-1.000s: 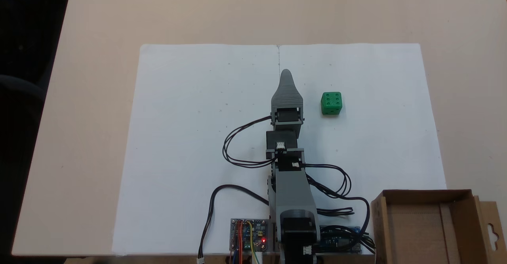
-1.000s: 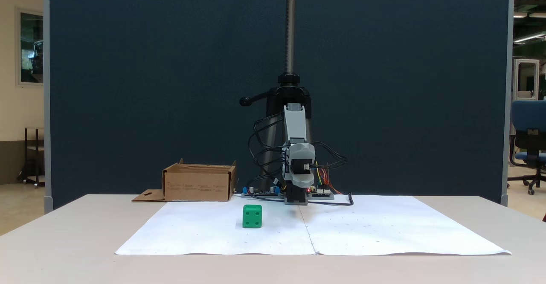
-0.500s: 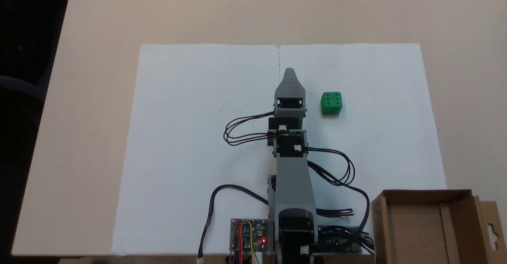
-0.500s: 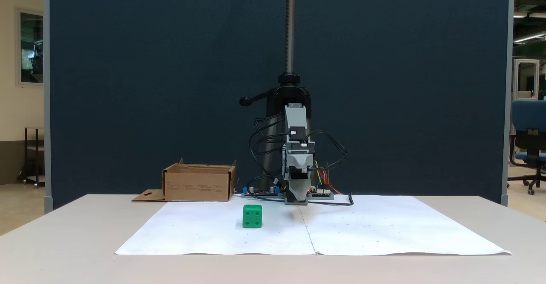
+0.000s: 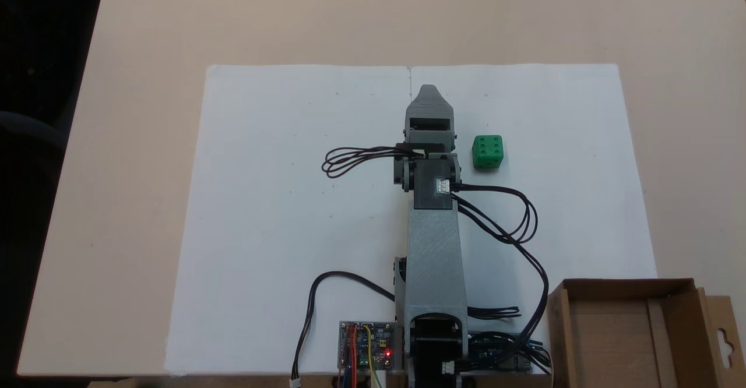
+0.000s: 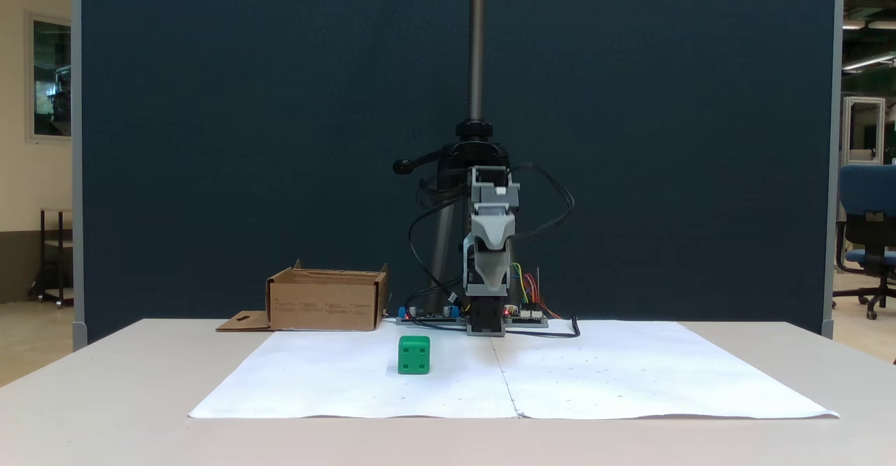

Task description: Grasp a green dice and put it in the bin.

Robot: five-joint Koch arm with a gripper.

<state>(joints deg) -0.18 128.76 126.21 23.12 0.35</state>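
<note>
Dice (image 5: 488, 152) sits untouched on the white paper sheet (image 5: 280, 213), six pips up in the top-down fixed view, and my tool (image 5: 429, 92) hangs off to its left there, near it but clearly apart. From the front fixed view the same dice (image 6: 414, 354) rests on the paper to the left of my arm, while my tool (image 6: 485, 287) points downward, raised well clear of the surface (image 6: 105, 396). My jaws stack one behind the other for both cameras, so I cannot tell whether they are spread or pressed together; what is plain is that nothing green is between them. So nothing of the job is done yet: no grasp, no lift, no carry. Bin (image 5: 632, 332) waits at the lower right corner of the top-down view, beside my base and the circuit boards (image 5: 367, 346), and what shows of its cardboard floor is bare; in the front view the bin (image 6: 327, 300) stands at the back left, behind the dice and well apart from it. As I read it, I am in the reach phase, lined up roughly level with the dice but off to one side. Left to do: swing over the cube, come down around it, close, lift, travel back toward my base and release over the box.
</note>
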